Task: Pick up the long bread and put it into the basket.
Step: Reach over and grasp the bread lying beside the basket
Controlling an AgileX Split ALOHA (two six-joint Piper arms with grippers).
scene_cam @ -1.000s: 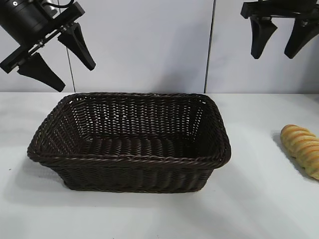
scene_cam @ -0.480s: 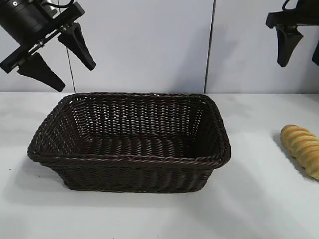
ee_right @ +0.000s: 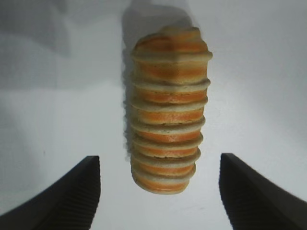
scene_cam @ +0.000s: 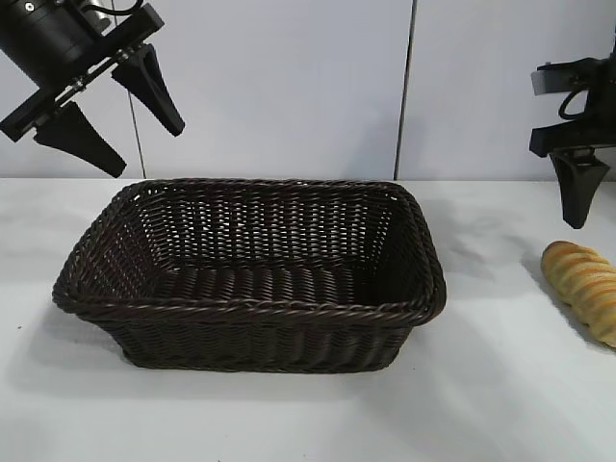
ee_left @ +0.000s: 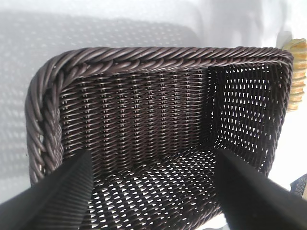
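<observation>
Early stage: nothing picked yet. My right pincer [ee_right: 160, 191] hangs wide and empty above the long bread [ee_right: 168, 108], pointing down, fingers [ee_right: 72, 199] straddling the loaf's near end without touching. The bread lies on the white worktop [scene_cam: 500, 404], just below this pincer and well apart from the basket [scene_cam: 250, 308], which holds nothing. My left pincer [scene_cam: 106, 101] is parked high over the basket's far corner, also wide, empty. Left to do: descend, grip, lift, carry, drop in basket.
</observation>
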